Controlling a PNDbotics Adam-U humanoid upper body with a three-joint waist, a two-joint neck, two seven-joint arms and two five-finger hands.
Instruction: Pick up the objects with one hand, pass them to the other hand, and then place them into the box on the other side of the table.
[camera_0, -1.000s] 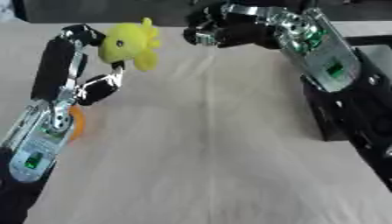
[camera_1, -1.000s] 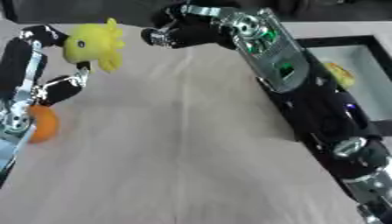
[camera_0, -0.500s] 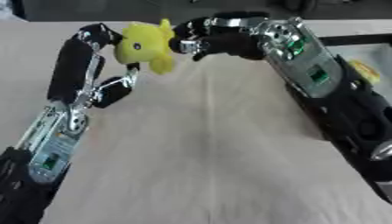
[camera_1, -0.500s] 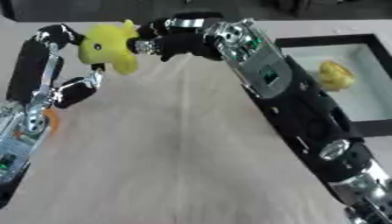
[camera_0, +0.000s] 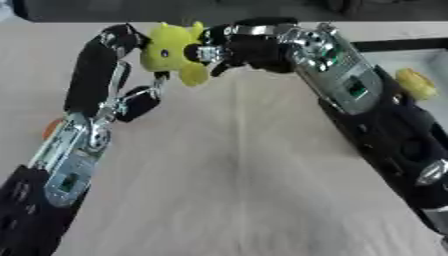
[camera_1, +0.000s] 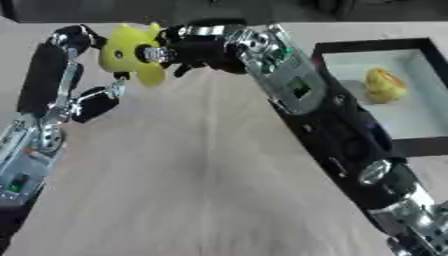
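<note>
A yellow plush toy (camera_0: 169, 50) is held up above the table's far middle. My left hand (camera_0: 120, 39) reaches up from the left and is shut on the toy's left side. From the right, my right hand (camera_0: 238, 48) meets the toy, its fingers (camera_1: 154, 53) open and touching the toy's right side. Only my left hand holds the toy. A black-rimmed box (camera_1: 378, 45) with a pale floor lies at the right edge of the table, with a yellow object (camera_1: 385, 85) inside it.
A small orange thing (camera_0: 50, 129) lies on the table at the left, mostly hidden behind my left arm. The beige tablecloth (camera_0: 236, 190) stretches out below both arms. My right forearm crosses in front of the box's left rim.
My left hand has carried the toy rightward and my right hand has come left to meet it; its fingers now rest on the toy. The camera view has not shifted.
</note>
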